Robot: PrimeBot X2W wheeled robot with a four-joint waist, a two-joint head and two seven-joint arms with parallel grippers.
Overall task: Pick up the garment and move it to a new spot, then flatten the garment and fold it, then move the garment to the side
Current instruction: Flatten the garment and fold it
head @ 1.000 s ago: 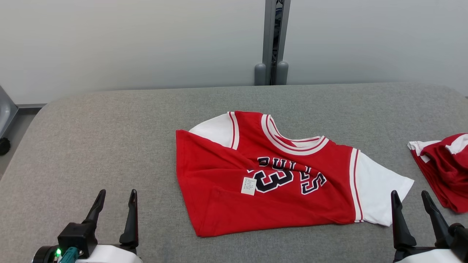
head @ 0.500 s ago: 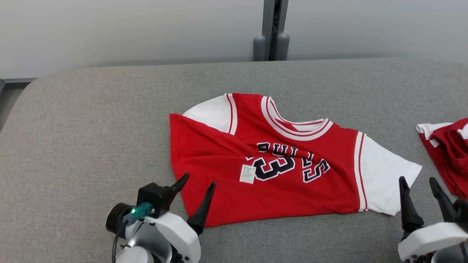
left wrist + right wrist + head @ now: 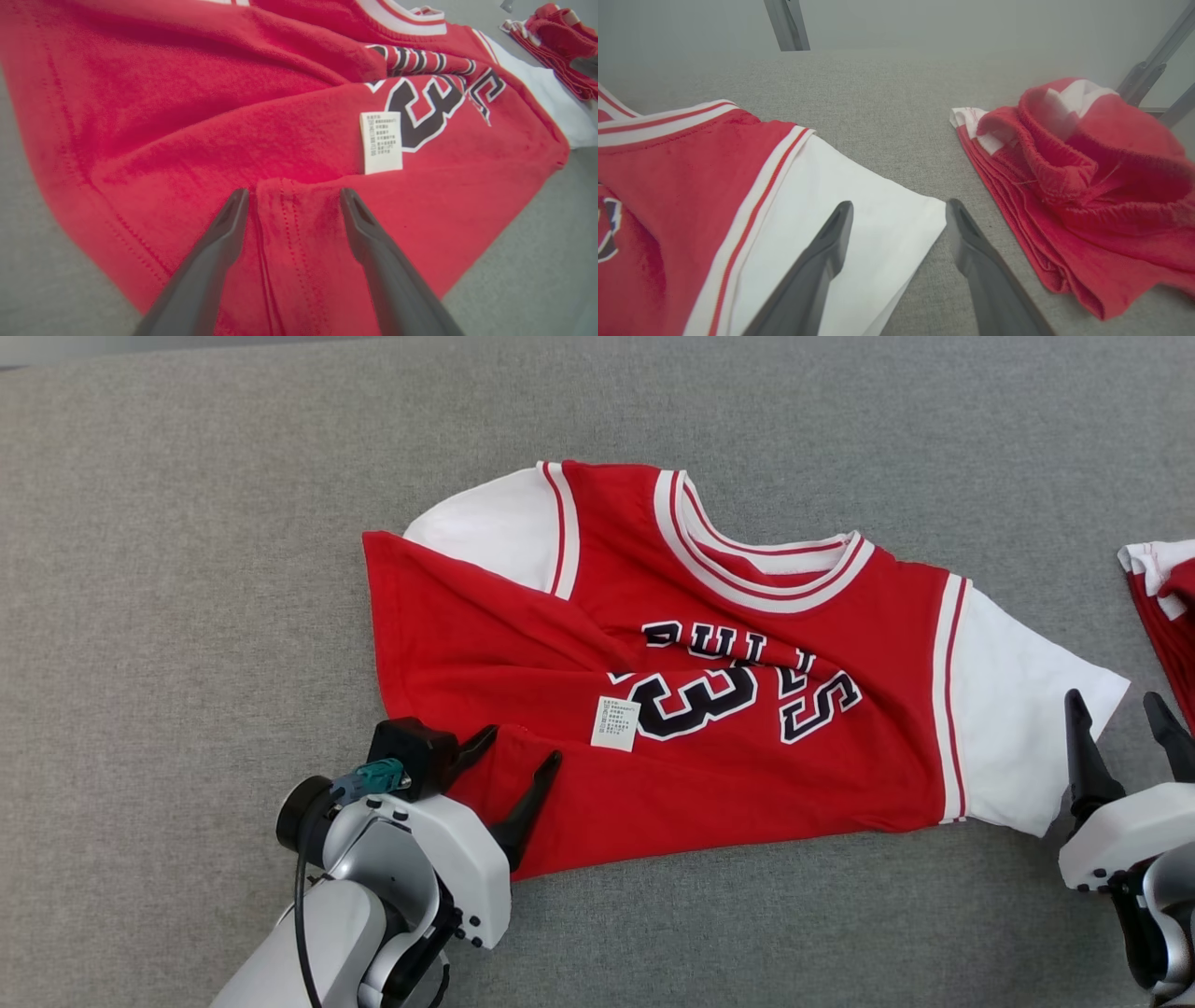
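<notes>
1. Red hem (image 3: 289, 224), nearest the robot: the left claw (image 3: 523, 747) sits at the near-left corner of the shirt (image 3: 747, 756). Its fingers are apart, with a raised ridge of stitched cloth standing between them. Nothing is pinched yet.
2. The right claw (image 3: 1111, 698) is at the near right, fingers also apart and holding nothing. In its wrist view one finger lies over the lower corner of the white sleeve (image 3: 859, 210) and the other over the bare grey table cover (image 3: 187, 616).
3. Step, as judged: the first one, the pick-up. Both claws are placed at the cloth and neither has closed.
4. The next move calls for the left claw to close on the hem ridge. The right claw should ease further onto the sleeve corner before closing, then both should lift together so the shirt hangs evenly.
5. Position: the shirt lies mid-table, front up. Its lower-left body is folded over on a diagonal, and a white label (image 3: 614, 723) shows beside the number.
6. Heading: the collar (image 3: 756, 569) points away from the robot and the hem points toward it. The long axis as it lies runs sleeve to sleeve across the table, with the right end somewhat nearer than the left.
7. Far right: a heap of red cloth (image 3: 1167, 588) lies apart from the shirt.
</notes>
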